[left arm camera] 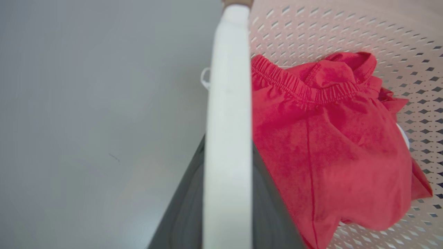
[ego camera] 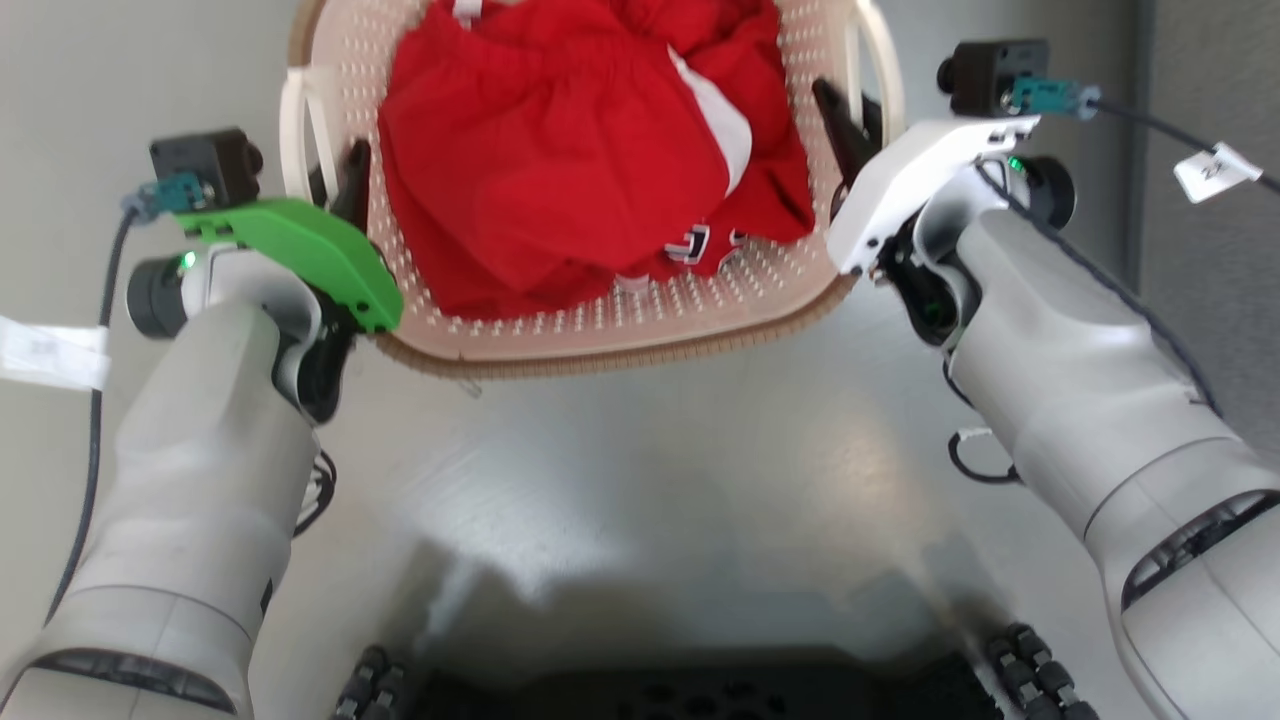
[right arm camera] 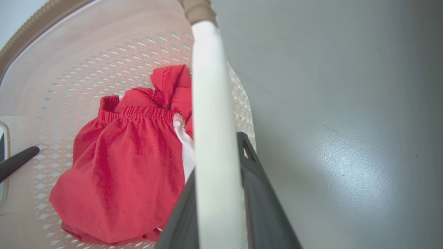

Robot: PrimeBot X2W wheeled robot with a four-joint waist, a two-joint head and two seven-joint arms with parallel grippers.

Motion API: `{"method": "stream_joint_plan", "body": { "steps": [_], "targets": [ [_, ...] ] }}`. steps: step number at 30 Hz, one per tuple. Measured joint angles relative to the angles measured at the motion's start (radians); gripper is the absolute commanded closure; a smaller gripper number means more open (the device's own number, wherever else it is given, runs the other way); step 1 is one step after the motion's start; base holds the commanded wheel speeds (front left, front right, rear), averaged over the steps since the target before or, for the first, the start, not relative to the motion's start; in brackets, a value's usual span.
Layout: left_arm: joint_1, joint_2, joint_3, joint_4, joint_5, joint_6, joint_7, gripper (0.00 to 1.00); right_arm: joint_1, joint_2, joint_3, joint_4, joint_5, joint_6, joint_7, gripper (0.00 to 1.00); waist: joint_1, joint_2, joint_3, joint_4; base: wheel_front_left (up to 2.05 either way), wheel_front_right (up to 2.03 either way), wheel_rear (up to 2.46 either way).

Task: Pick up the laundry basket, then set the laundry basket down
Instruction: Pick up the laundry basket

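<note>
The laundry basket [ego camera: 600,335], cream perforated plastic with a brown woven-look rim, sits at the top centre of the head view with red clothes [ego camera: 560,150] inside. My left gripper [ego camera: 345,185] is shut on its left white handle [left arm camera: 228,138], which runs between the dark fingers [left arm camera: 183,214]. My right gripper [ego camera: 850,130] is shut on the right white handle [right arm camera: 214,138], with one finger [right arm camera: 259,193] on each side. The red clothes [right arm camera: 124,173] lie against the basket's floor and wall. I cannot tell whether the basket rests on the floor.
Smooth grey floor [ego camera: 640,480] spreads below and around the basket. My dark wheeled base [ego camera: 680,690] lies at the bottom edge. A darker grey fabric surface runs along the right side. Cables with white tags [ego camera: 1215,170] hang from both wrists.
</note>
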Motion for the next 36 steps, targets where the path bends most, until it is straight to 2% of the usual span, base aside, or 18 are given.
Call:
{"method": "stream_joint_plan", "body": {
  "steps": [36],
  "targets": [
    [0.289,-0.019,-0.092,0.092,-0.128,0.0,0.22,1.0,0.308,0.023,0.098,0.049,0.191,0.0,0.287,1.0,-0.0001,0.0,-0.518,-0.076,0.0,0.0,0.0]
  ]
}}
